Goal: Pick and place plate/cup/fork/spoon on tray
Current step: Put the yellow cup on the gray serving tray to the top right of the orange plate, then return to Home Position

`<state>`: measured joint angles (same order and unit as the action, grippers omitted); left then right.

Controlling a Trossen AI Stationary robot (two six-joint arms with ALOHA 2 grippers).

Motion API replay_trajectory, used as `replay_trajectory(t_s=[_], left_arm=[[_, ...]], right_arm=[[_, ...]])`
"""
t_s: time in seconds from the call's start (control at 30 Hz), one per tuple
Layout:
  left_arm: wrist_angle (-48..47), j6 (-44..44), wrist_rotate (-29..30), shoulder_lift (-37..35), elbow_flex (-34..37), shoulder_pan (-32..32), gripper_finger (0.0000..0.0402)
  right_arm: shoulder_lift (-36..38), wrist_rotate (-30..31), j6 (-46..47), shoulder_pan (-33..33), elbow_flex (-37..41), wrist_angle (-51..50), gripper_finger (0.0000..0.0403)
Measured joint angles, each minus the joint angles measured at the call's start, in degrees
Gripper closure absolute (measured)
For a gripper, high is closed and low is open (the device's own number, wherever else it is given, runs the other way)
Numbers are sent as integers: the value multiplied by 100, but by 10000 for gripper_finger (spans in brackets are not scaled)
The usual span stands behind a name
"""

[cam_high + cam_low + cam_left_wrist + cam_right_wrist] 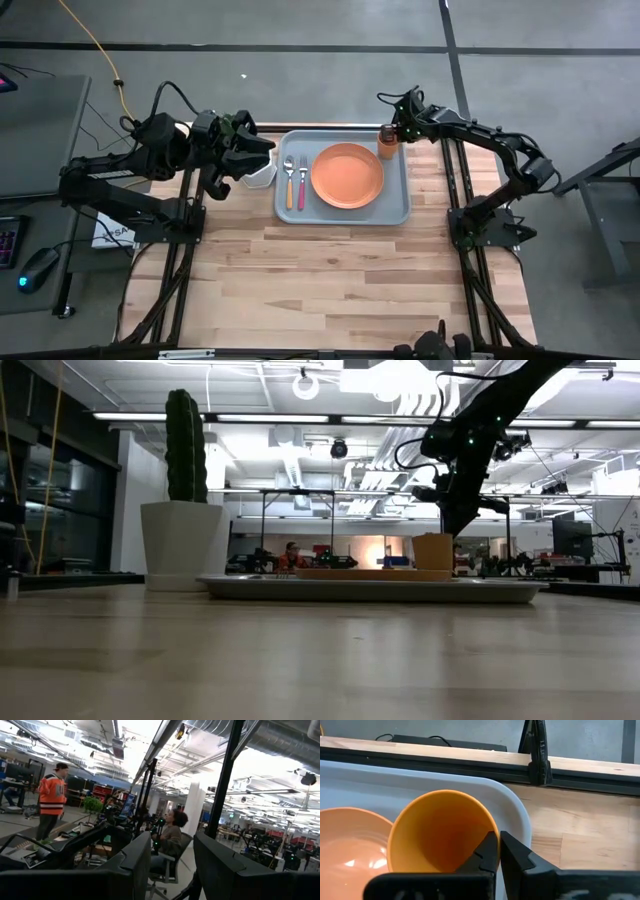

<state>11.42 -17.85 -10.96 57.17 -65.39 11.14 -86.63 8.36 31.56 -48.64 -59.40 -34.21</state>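
The pale blue-grey tray (398,205) lies at the table's far middle. On it are the orange plate (347,175), the spoon (289,182) with its orange-yellow handle and the pink-handled fork (302,183), side by side left of the plate. The small orange cup (387,144) stands upright in the tray's far right corner and also shows in the low view (433,552). My right gripper (498,851) is at the cup's rim, shut on it. My left gripper (172,870) is open and empty, held above the white pot (262,176) left of the tray. My right gripper pinches the cup's rim (490,827) on its right side, one finger inside the cup and one outside. The fingers come from above, slanting in from the table's far right. The cup is upright, its base down at the tray's floor.
A white pot with a green cactus (183,510) stands just off the tray's left edge, under my left gripper. The near half of the wooden table (330,280) is bare. People and desks show in the room beyond the table.
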Motion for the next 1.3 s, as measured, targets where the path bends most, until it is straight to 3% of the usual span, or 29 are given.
replay_trajectory(t_s=[0.63,1.03,1.3], left_arm=[[2,0,-7,2,0,0,267],[2,0,-5,4,0,0,267],[4,0,-2,4,0,1,267]], right_arm=[[0,-99,157,0,0,-60,397],[101,-132,71,0,0,-178,266],[868,41,-51,-142,0,-158,225]])
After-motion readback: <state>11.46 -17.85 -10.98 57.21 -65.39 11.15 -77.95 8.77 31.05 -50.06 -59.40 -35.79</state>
